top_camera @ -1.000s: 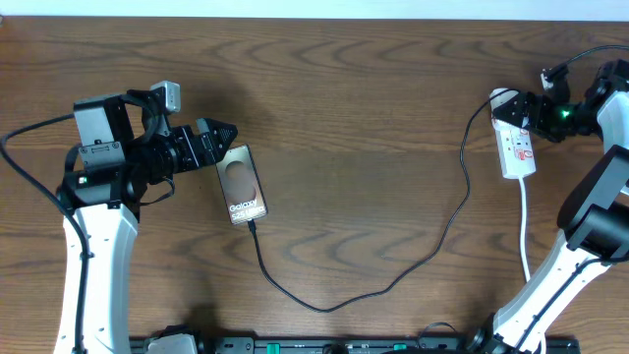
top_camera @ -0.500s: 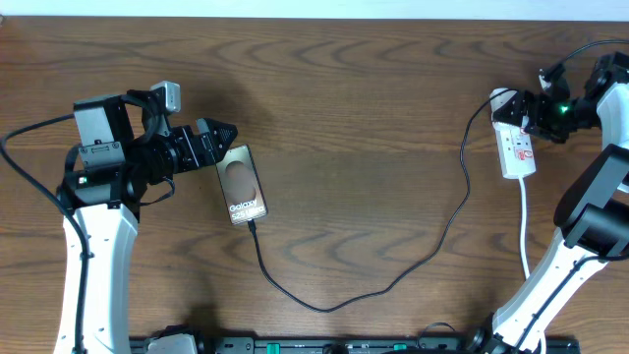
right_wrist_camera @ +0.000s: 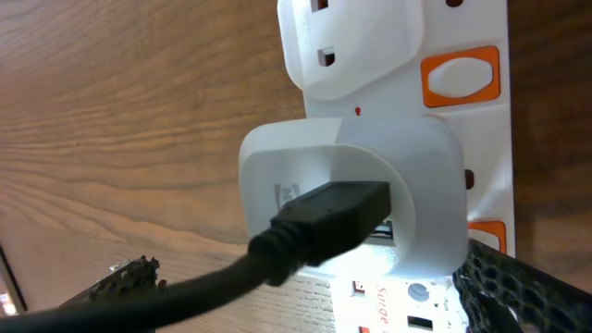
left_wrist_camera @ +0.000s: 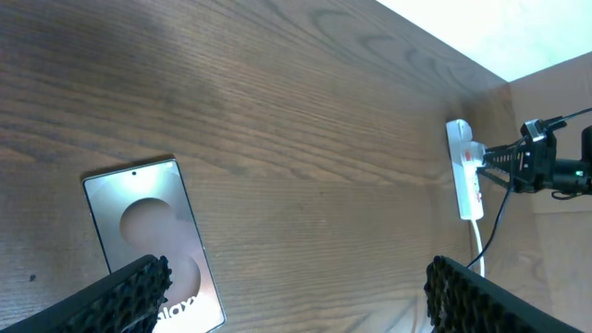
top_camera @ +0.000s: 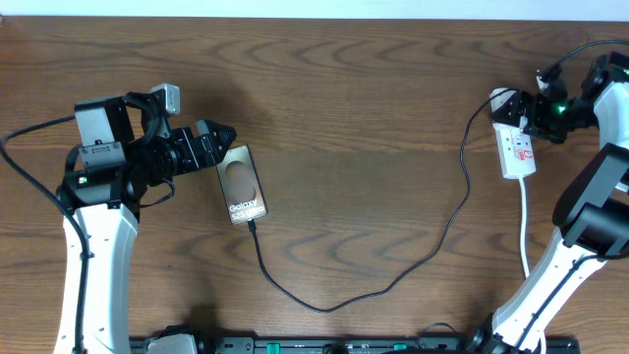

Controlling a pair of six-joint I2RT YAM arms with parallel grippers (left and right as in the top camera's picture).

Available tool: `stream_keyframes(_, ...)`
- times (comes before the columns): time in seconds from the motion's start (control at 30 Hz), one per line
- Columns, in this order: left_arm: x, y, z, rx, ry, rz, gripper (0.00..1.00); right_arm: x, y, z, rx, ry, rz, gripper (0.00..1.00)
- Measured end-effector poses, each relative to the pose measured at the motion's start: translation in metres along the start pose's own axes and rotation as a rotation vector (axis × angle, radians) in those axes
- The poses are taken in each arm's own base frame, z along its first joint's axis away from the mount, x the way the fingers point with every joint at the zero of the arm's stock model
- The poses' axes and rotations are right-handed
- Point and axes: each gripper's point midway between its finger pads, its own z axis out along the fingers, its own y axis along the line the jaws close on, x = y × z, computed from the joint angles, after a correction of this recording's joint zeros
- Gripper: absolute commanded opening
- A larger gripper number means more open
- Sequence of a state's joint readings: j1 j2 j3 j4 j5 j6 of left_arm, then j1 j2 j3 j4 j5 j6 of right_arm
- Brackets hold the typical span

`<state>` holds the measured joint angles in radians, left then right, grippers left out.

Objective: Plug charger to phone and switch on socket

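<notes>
Two steps make up this job, and by my reading one of them looks done. The phone (top_camera: 244, 184) lies flat on the table (top_camera: 344, 98), left of centre. The thin black cable (top_camera: 393, 280) meets its near edge, loops nearer, then climbs right to the power strip (top_camera: 518, 152) at the far right. You cannot tell from above whether the tip is fully seated. The cable's other end is pushed into a white adapter (right_wrist_camera: 430, 185) on the strip.

What seems left is the switch (right_wrist_camera: 460, 76). The orange rocker beside the adapter gives no clear sign of being on. Your right gripper (top_camera: 532, 115) hovers at the strip's far end, its fingers (right_wrist_camera: 518, 287) spread wide and holding nothing. Your left gripper (top_camera: 224, 144) hovers high above the table, near the phone's far left corner, likewise spread apart and empty. Pressing that rocker is probably the one move you have yet to make.
</notes>
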<state>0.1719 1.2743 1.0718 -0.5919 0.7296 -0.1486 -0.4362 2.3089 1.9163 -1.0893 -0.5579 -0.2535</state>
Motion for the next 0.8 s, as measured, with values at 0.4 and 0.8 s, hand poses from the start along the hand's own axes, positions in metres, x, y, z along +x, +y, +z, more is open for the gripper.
stream_keyframes(0.4, 0.0004, 0.0006, 0.0, -0.003, 0.001, -0.001, 0.9, -0.0029, 0.0002, 0.0006, 0.004, -0.009, -0.005, 0.99)
stream_keyframes(0.8, 0.0004, 0.0006, 0.0, -0.003, 0.001, -0.001, 0.9, -0.0028, 0.0028, 0.0005, -0.011, -0.01, -0.003, 0.99)
